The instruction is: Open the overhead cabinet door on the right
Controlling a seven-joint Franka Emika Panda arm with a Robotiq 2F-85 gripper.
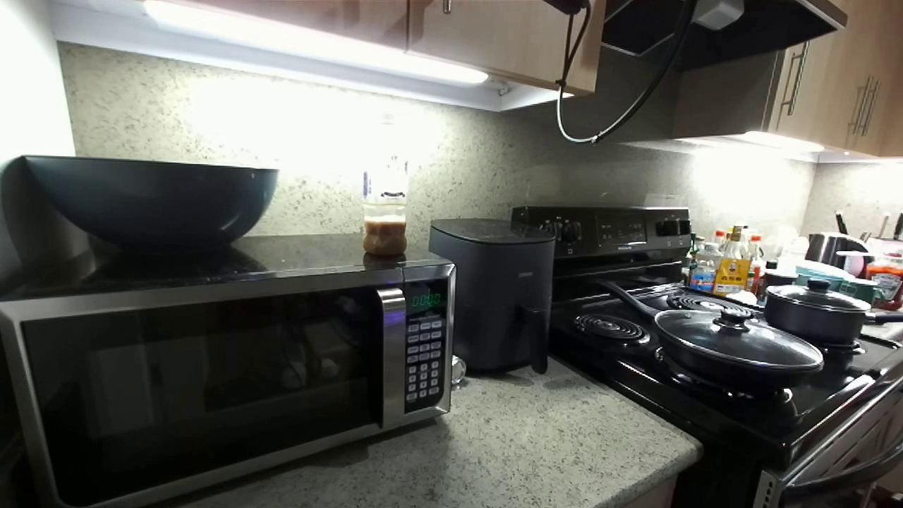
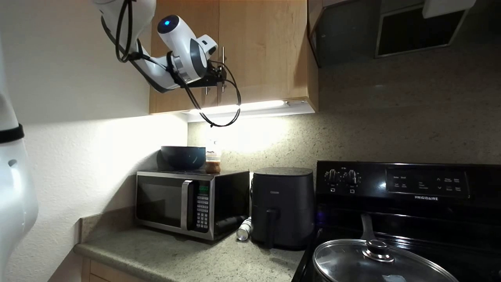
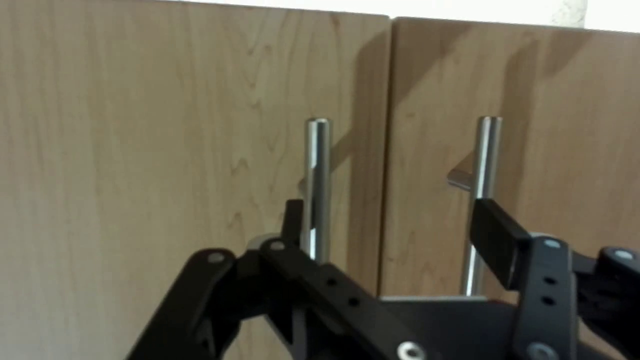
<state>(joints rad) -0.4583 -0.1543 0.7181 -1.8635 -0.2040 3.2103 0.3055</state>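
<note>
The right overhead cabinet door (image 2: 262, 47) is flat light wood and looks shut. It also shows in an exterior view (image 1: 501, 35), cut by the top edge, and on the left in the wrist view (image 3: 150, 150), which seems upside down. Its silver bar handle (image 3: 318, 175) stands upright near the seam. My gripper (image 3: 390, 215) is open before the doors. One finger is close beside this handle on its outer side; contact cannot be told. The other finger overlaps the neighbouring door's handle (image 3: 485, 155). The gripper (image 2: 220, 74) is small and partly hidden in an exterior view.
The left cabinet door (image 2: 186, 94) adjoins across a narrow seam. The range hood (image 2: 352, 35) is to the right. Below are a microwave (image 2: 172, 199) with a bowl (image 2: 183, 156) and bottle (image 2: 213, 166), an air fryer (image 2: 283, 207) and a stove. Cables (image 2: 236, 102) hang from the wrist.
</note>
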